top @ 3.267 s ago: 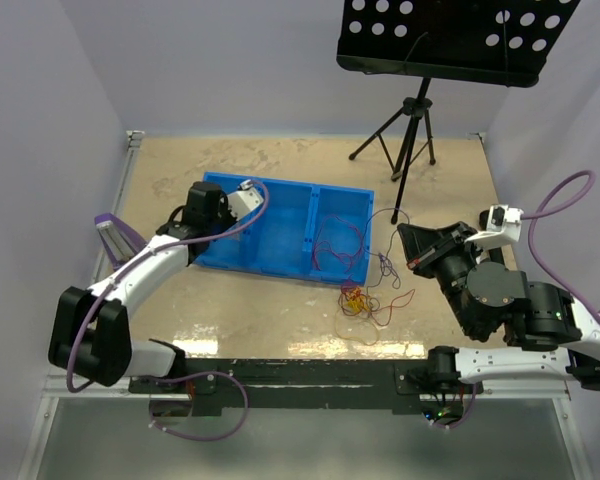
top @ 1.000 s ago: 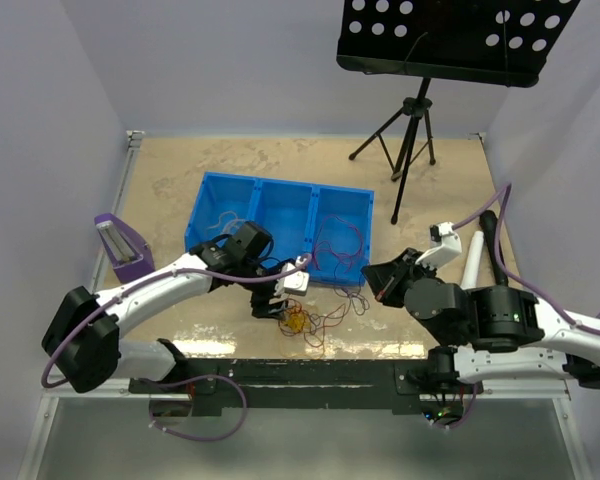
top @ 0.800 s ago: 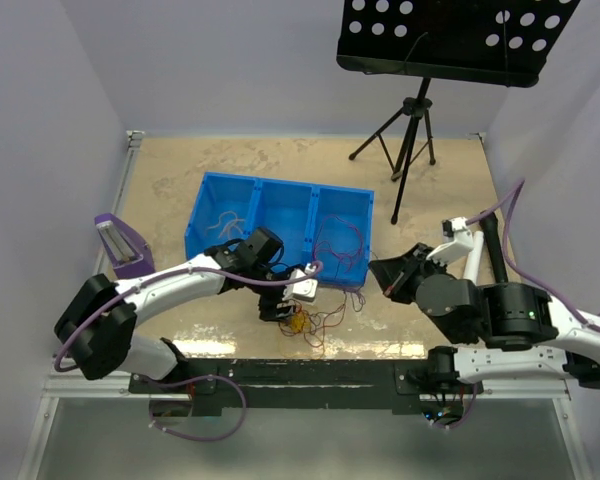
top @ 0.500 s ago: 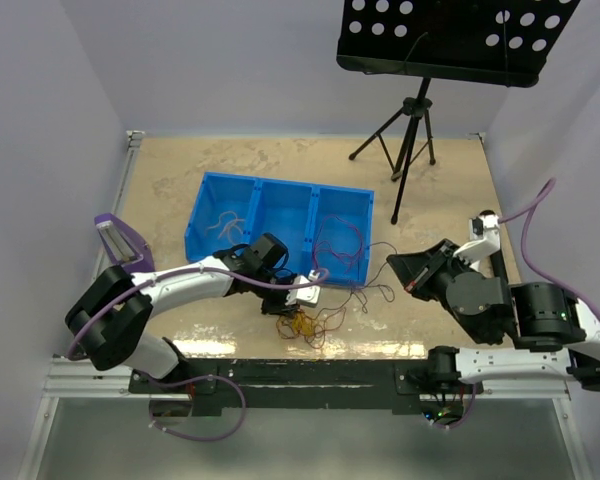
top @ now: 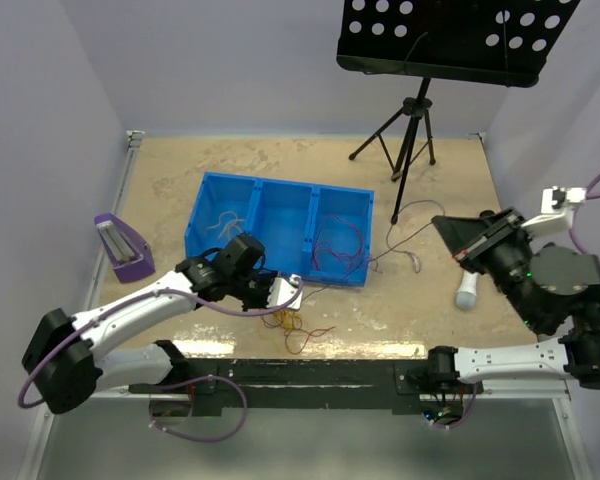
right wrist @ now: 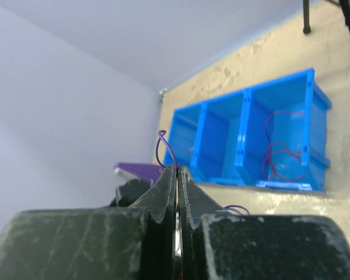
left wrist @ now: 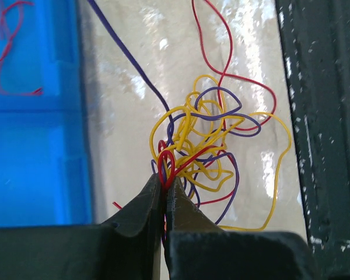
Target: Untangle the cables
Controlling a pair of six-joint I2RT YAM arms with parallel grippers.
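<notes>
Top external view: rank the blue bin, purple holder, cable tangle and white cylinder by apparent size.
Largest: blue bin.
Then purple holder and cable tangle, too alike to rank.
Smallest: white cylinder.

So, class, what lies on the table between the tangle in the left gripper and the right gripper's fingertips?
One thin purple cable, running over the blue bin's front right corner from the tangle to the shut right gripper. The top view shows it.

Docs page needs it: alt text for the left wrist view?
The left gripper is shut on a red loop at the edge of a tangle of yellow, purple and red cables on the pale tabletop. A blue bin fills the left; a dark rail runs down the right.
</notes>
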